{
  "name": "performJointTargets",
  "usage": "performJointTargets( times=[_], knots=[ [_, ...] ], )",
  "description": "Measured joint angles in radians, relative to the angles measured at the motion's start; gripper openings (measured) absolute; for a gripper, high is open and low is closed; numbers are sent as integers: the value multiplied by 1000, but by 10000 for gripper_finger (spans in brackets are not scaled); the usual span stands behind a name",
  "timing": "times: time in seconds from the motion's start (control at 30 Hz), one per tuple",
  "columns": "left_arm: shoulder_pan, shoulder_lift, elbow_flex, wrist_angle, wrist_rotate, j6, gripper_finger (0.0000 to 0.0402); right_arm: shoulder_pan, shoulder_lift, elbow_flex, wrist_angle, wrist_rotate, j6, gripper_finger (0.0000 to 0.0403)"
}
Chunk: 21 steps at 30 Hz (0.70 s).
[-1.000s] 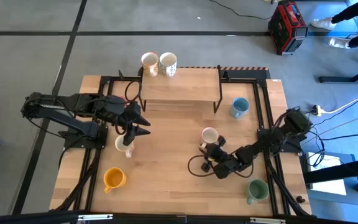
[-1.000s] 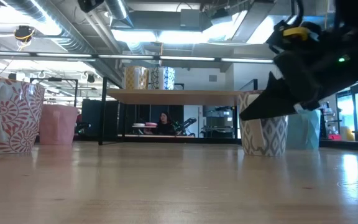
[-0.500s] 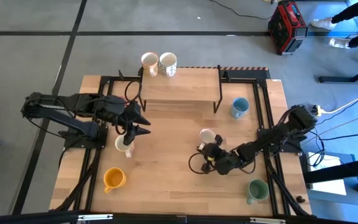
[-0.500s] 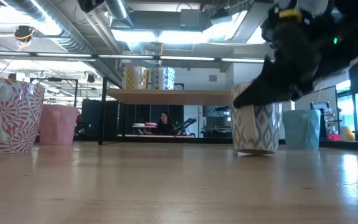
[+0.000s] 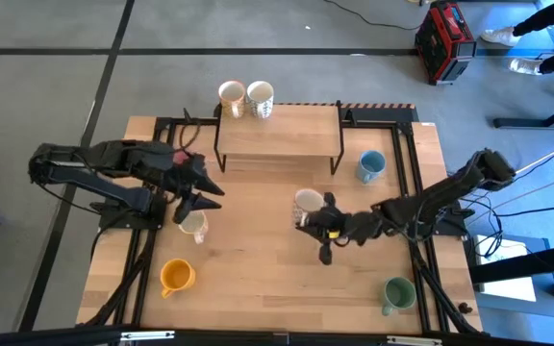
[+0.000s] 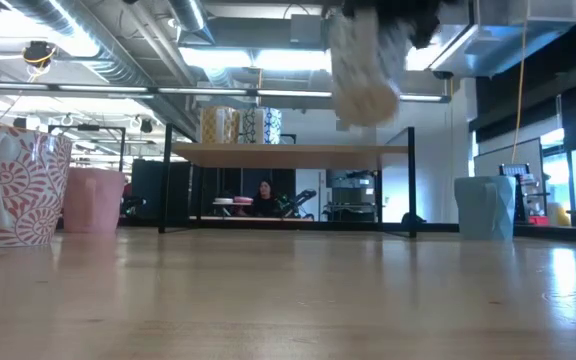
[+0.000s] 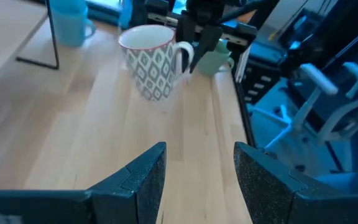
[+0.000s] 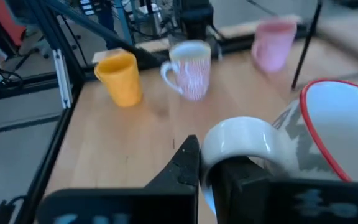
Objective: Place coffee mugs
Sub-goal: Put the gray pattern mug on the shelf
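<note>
1. High view: the right claw (image 5: 317, 223) pinches the handle of a grey-patterned mug (image 5: 307, 203) at mid-tabletop (image 5: 258, 259); the left claw (image 5: 200, 195) hangs spread over a white mug (image 5: 193, 226).
2. Low view: the grey-patterned mug hangs, apparently tilted, clear above the tabletop.
3. Right wrist view: both fingers (image 8: 185, 162) grip the handle.

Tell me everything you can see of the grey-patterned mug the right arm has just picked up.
The grey-patterned mug looks ceramic: white with a grey diamond pattern, a red line around the rim, a white inside and a white loop handle. The right gripper is shut on that handle. The mug hangs clear of the table, tilted a little, near the table's middle in front of the raised shelf. Nothing else touches it.
</note>
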Motion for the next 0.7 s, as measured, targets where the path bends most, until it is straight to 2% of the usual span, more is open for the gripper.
performJointTargets(
  times=[0.17,0.33,0.53,0.7],
  knots=[
    [0,-75,0,-3,-5,27,183,-108,1,201,-210,-99,-128,2],
    [0,-137,0,-1,-65,79,183,-229,2,311,-315,-191,-243,2],
    [0,-176,0,-1,-188,121,183,-422,7,332,-327,-360,-374,2],
    [0,-179,0,-1,-288,131,183,-591,33,332,-262,-522,-488,2]
  ],
)
